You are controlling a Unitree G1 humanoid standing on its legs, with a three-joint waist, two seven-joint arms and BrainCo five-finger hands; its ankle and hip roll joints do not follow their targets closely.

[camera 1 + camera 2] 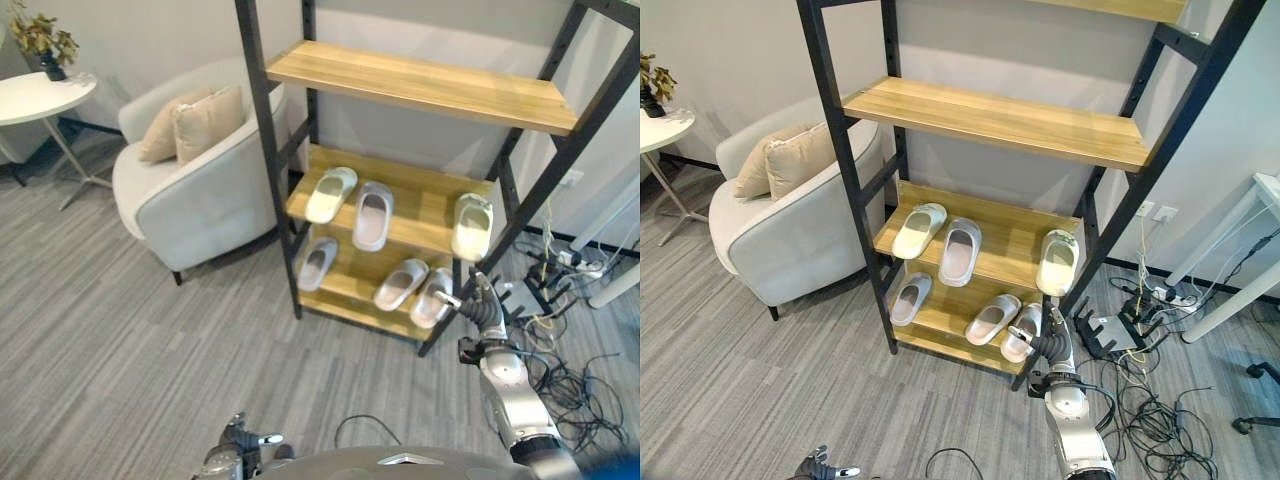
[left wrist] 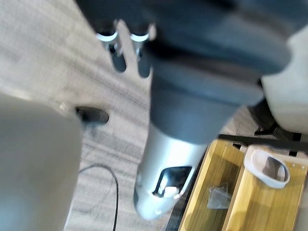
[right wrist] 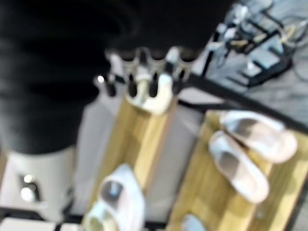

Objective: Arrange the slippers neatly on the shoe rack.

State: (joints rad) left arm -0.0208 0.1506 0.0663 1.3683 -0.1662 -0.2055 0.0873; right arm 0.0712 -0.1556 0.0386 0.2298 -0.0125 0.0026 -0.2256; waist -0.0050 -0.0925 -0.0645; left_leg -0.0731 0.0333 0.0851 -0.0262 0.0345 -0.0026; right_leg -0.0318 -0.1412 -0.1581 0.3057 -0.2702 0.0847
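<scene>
Six slippers sit on the shoe rack [image 1: 845, 185]: three on the middle shelf [image 1: 1015, 228], three below. The right hand [image 1: 483, 303], fingers relaxed and empty, hovers beside the rack's right front post near the cream slipper [image 1: 472, 226]. The left hand [image 1: 243, 437] hangs low, fingers loosely straight, above bare floor [image 1: 120, 340].

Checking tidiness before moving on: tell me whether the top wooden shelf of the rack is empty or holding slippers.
Empty. The top shelf shows bare wood, while the slippers sit on the two shelves below it.
</scene>
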